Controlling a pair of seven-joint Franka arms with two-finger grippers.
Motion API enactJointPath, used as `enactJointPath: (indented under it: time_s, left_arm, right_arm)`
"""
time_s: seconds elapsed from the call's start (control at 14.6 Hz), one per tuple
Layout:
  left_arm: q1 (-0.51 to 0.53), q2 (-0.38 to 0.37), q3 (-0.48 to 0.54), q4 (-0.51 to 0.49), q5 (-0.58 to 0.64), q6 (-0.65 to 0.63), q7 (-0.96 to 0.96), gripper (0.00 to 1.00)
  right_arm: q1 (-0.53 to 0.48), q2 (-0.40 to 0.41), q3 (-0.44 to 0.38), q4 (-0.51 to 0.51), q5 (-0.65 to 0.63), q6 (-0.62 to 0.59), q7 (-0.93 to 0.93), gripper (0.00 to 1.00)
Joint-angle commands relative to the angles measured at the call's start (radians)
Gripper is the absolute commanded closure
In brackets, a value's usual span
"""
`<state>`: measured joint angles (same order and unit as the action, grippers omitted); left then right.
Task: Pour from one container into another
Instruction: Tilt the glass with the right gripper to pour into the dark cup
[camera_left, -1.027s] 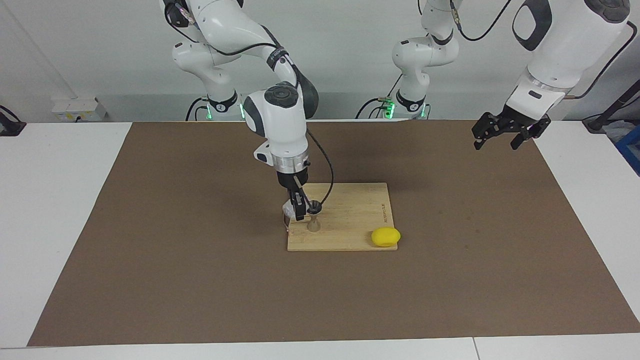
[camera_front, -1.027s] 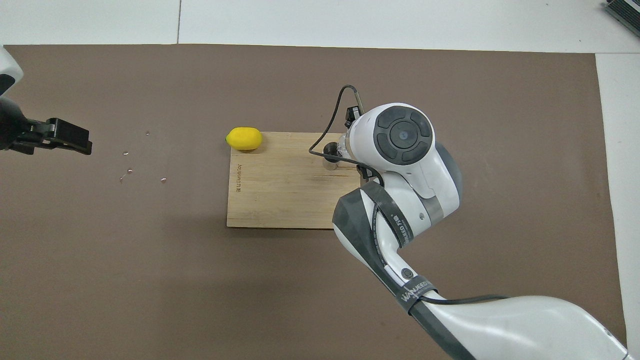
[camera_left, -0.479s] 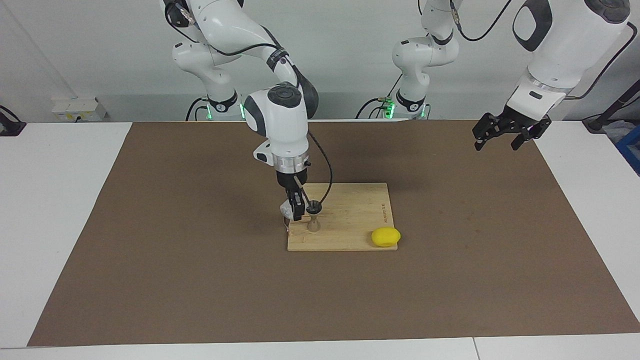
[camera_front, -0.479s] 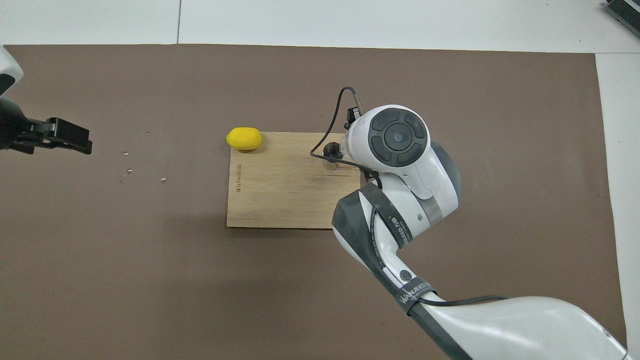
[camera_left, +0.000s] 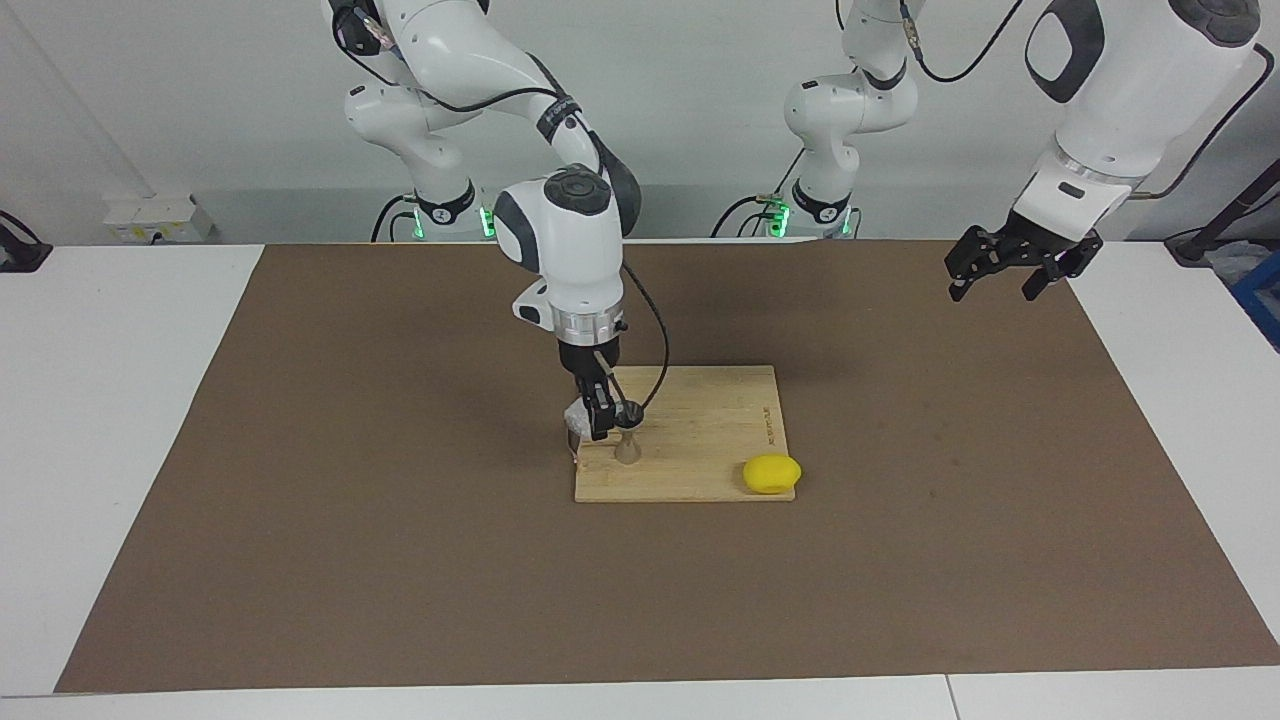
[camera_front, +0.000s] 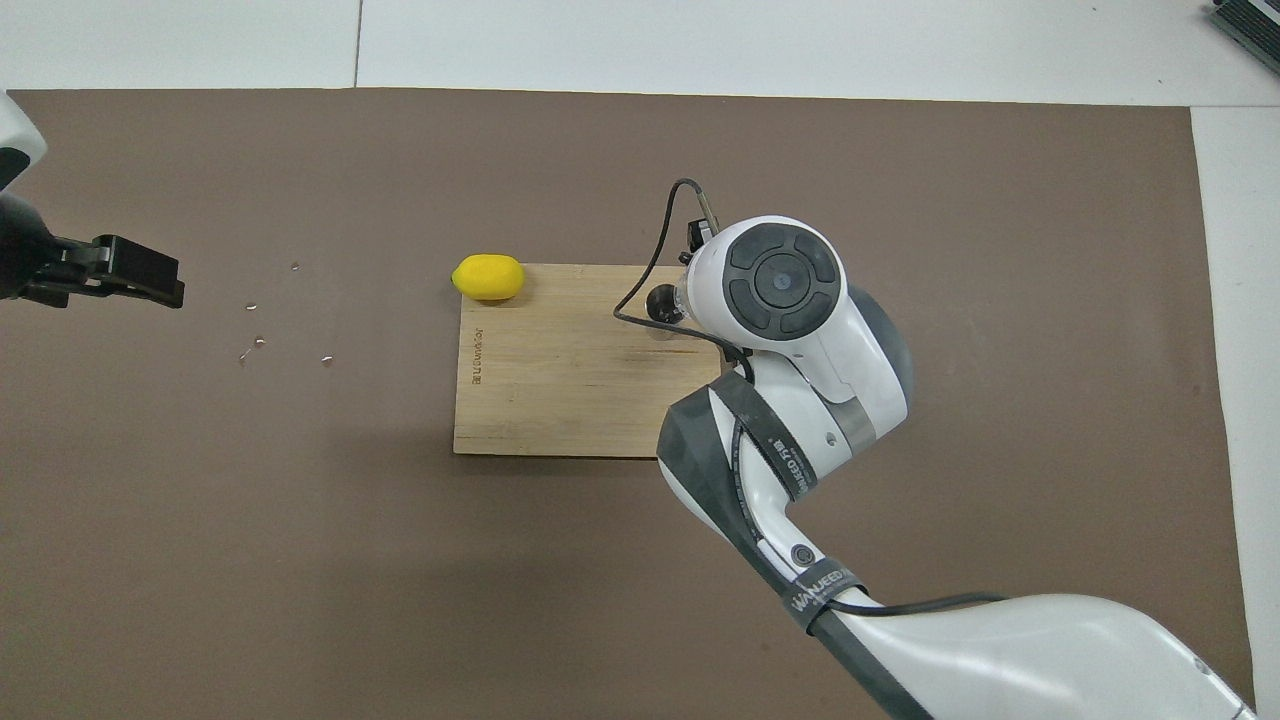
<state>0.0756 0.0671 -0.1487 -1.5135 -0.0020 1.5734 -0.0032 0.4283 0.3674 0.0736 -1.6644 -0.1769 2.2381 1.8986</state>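
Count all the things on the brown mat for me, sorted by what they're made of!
Wood: 1, the cutting board
Glass: 1, the glass cup
Metal: 1, the jigger
Yellow fruit: 1, the lemon
Total: 4

White worktop (camera_left: 120, 420), seamed panels, covered centrally by a large brown mat (camera_left: 400, 560). Pale grey wall (camera_left: 700, 100). White socket box (camera_left: 155, 218) at the worktop's edge by the wall. Even lighting.
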Motion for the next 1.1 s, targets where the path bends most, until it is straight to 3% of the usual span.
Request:
enactJointPath:
  time_s: [0.0, 1.03]
  left_arm:
    - [0.010, -0.027, -0.006, -0.034, 0.016, 0.020, -0.011, 0.00]
    - [0.010, -0.027, -0.006, -0.036, 0.016, 0.020, -0.009, 0.00]
  right_arm:
    - [-0.003, 0.010, 0.006, 0.026, -0.012, -0.018, 0.025, 1.00]
    - [-0.052, 0.013, 0.006, 0.061, 0.213, -0.058, 0.002, 1.00]
